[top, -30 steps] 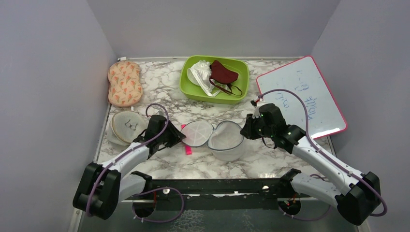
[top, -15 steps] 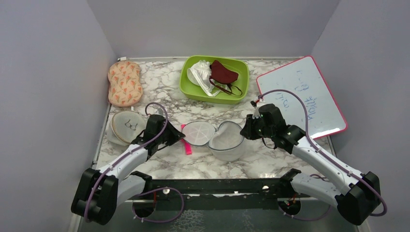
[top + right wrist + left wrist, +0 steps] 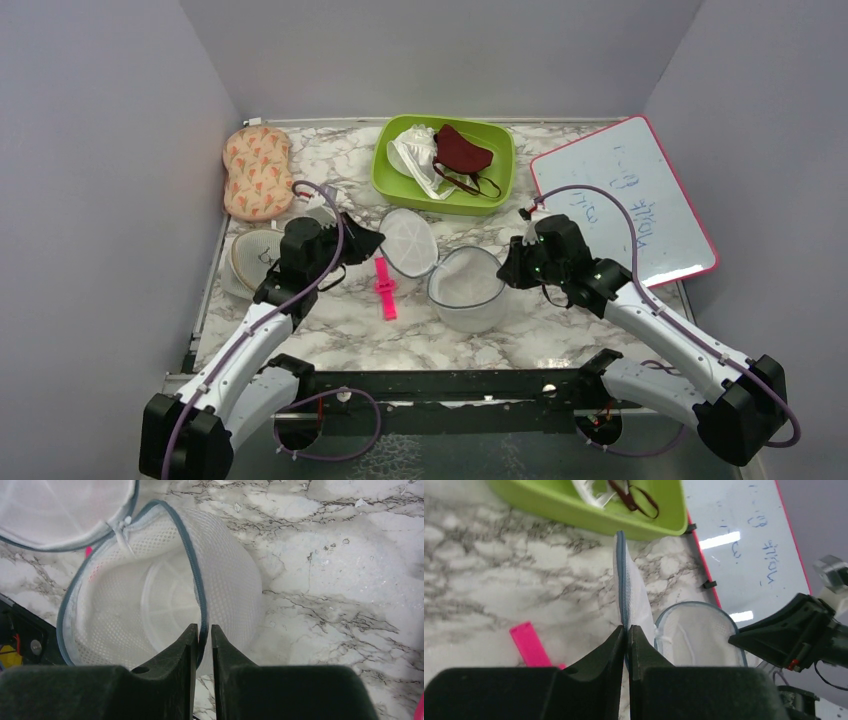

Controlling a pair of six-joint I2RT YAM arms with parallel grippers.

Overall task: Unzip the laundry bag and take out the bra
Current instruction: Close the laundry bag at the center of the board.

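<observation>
The laundry bag (image 3: 468,290) lies unzipped in two white mesh halves with a dark zip rim. My left gripper (image 3: 372,240) is shut on the lid's rim (image 3: 623,580) and holds the lid (image 3: 408,242) tilted up on edge. My right gripper (image 3: 506,270) is shut on the rim of the base half (image 3: 150,595). Inside the base I see only white mesh and a pale ring. A white bra (image 3: 415,155) and a maroon bra (image 3: 462,150) lie in the green tray (image 3: 395,178).
A pink strip (image 3: 384,288) lies on the marble between the arms. A beige mesh case (image 3: 250,262) sits under my left arm, and a peach patterned pad (image 3: 258,172) lies at the far left. A whiteboard (image 3: 625,200) lies on the right.
My left gripper has risen and moved towards the far wall, swinging the lid up from flat to tilted. The pink strip now shows in full. The right arm has not moved.
</observation>
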